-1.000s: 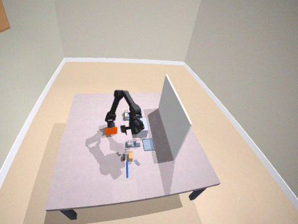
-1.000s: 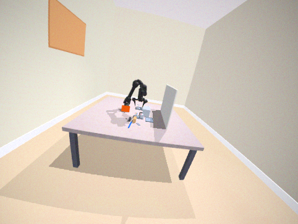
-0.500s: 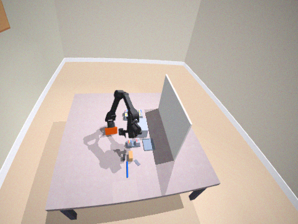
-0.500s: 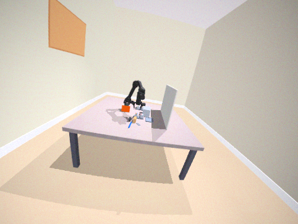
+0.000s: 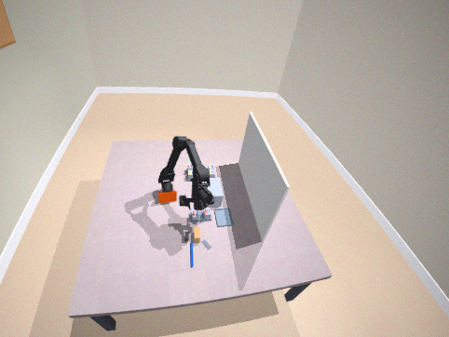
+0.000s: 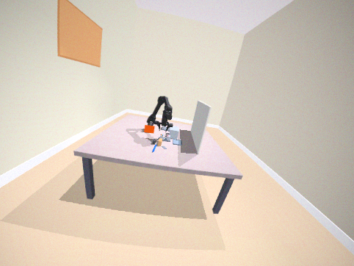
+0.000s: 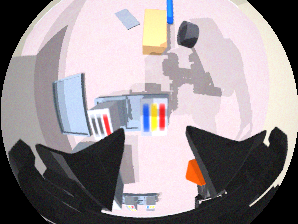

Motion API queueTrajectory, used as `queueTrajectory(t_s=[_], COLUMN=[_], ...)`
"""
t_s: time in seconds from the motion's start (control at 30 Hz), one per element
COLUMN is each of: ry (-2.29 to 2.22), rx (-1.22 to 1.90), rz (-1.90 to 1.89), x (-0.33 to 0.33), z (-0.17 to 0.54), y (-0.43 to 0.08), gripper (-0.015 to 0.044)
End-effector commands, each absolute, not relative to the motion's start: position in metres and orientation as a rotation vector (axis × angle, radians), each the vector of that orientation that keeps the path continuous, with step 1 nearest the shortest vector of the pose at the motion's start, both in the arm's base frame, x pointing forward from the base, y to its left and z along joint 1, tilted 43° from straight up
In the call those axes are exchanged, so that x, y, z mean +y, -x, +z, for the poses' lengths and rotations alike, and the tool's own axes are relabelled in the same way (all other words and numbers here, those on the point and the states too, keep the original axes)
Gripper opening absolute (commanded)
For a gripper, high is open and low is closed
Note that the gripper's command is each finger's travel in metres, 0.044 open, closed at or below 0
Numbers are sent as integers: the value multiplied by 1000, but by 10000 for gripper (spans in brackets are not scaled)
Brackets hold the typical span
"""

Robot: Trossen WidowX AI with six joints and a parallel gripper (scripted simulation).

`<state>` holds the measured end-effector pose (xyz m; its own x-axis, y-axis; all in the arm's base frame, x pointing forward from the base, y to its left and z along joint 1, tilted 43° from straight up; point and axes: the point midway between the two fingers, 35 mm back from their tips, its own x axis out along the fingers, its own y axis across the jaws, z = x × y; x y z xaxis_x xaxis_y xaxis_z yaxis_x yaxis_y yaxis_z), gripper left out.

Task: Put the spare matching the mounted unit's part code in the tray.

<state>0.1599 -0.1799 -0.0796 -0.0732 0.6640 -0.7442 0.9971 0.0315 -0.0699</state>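
Note:
The mounted unit, a pale blue-grey box [image 5: 215, 192] [image 6: 174, 132], stands mid-table, partly behind the arm; its back code cannot be read. The shallow blue-grey tray [image 5: 224, 217] [image 6: 177, 142] [image 7: 73, 104] looks empty. The near rack [image 7: 132, 120] holds a spare with blue, yellow and red stripes [image 5: 195, 215] [image 7: 154, 116] and a spare with dark and red stripes [image 5: 208, 213] [image 7: 103, 121]. More striped spares stand in the back rack, small in the wrist view [image 7: 140, 200]. My gripper [image 5: 195, 205] [image 7: 156, 131] is open, pointing down above the near rack, with nothing between its fingers.
A tall grey panel [image 5: 263, 177] [image 6: 201, 126] stands right of the tray. A yellow-orange block [image 5: 197, 235] [image 7: 154, 30], a blue bar [image 5: 191, 255] [image 7: 170, 11], a dark cylinder [image 5: 185, 235] [image 7: 188, 34] and a flat grey piece [image 5: 206, 244] [image 7: 127, 19] lie in front of the near rack.

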Motion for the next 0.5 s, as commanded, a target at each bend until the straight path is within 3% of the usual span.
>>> queueTrajectory(t_s=[0.0, 0.47], ry=[-1690, -1690], rx=[1792, 1791], rz=[-827, -826], x=[-175, -160], z=[-85, -103], y=[-160, -159], gripper=[300, 300])
